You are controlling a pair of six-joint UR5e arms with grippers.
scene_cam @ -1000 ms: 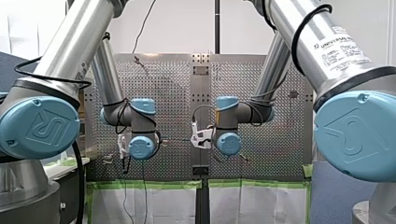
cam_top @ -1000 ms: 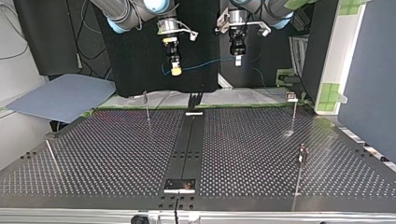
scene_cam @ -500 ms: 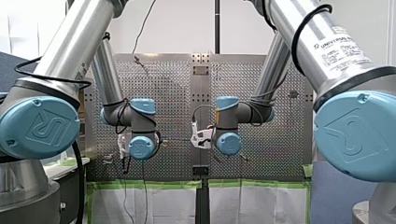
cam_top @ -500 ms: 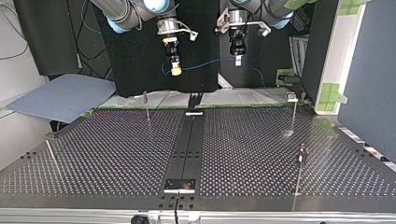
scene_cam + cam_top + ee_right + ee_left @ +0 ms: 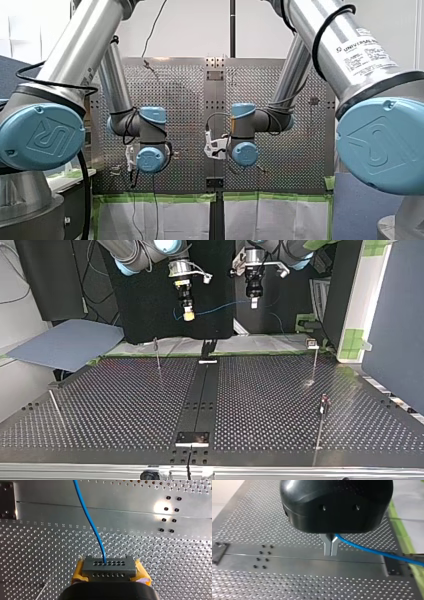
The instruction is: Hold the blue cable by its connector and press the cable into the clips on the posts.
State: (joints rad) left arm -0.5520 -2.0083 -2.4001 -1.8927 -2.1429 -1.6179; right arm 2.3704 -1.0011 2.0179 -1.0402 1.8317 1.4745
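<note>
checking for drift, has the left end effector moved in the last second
No. In the top view my left end effector has stayed where it was.

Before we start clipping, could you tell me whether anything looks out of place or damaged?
Nothing stands out: the thin blue cable runs smoothly from my left gripper to the grey perforated connector in my right gripper.
</note>
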